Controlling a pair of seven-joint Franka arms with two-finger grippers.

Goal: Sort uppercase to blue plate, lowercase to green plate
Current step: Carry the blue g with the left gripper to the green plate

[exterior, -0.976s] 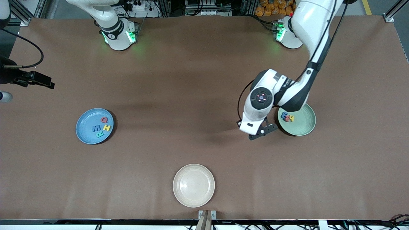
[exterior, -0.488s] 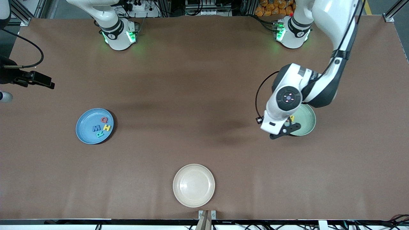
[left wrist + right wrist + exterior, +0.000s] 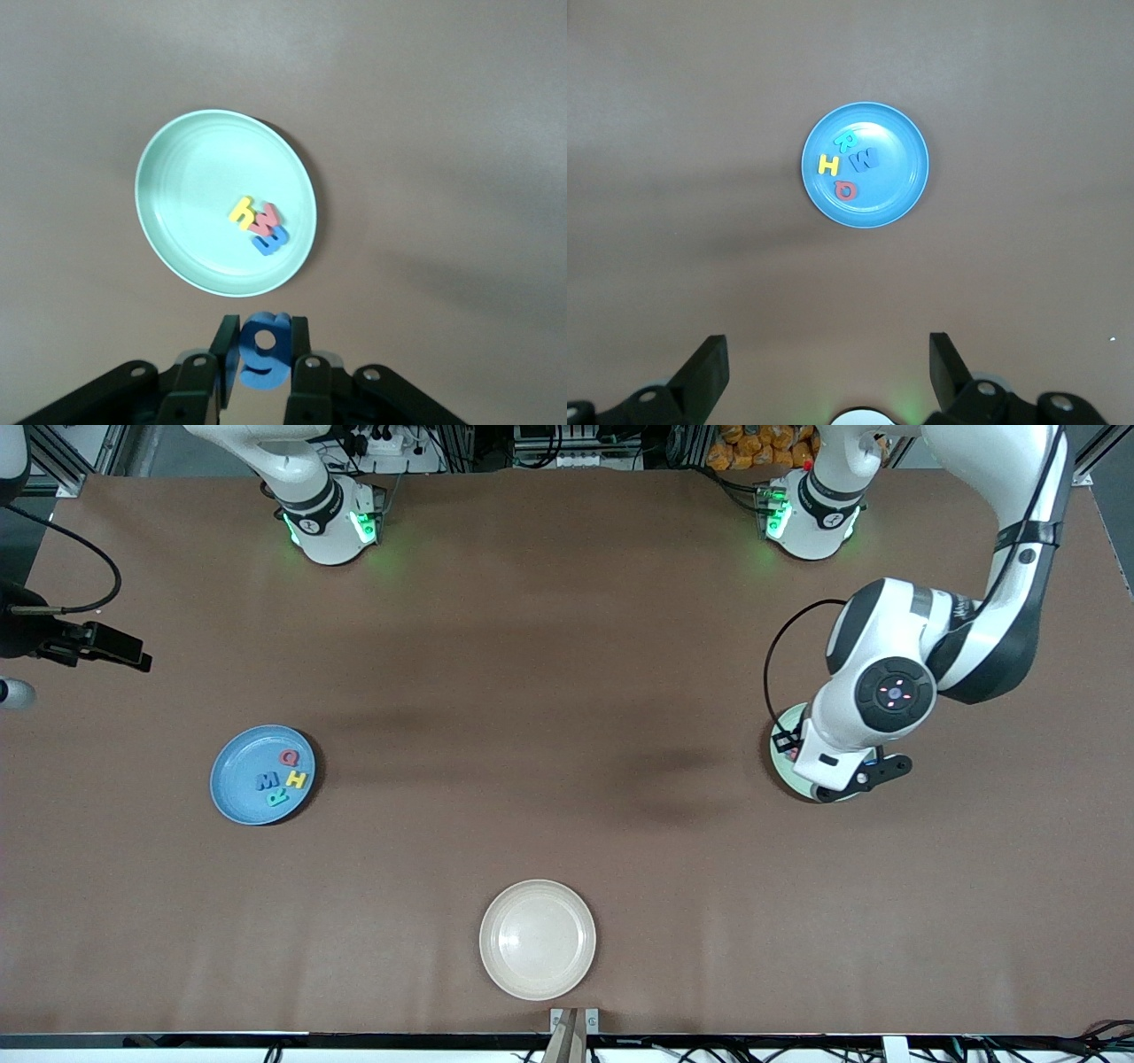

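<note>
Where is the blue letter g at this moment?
The blue g is clamped in the left gripper, in the air over the green plate at the left arm's end of the table.

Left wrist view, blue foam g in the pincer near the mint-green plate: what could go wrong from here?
1. The left pincer, shut on the small blue foam letter g, is not centred over the round pale mint-green plate in the left wrist view; released there, the g might miss it.
2. The yellow, red and blue foam letters cluster near the rim; a drop onto them could bounce or knock one out.
</note>
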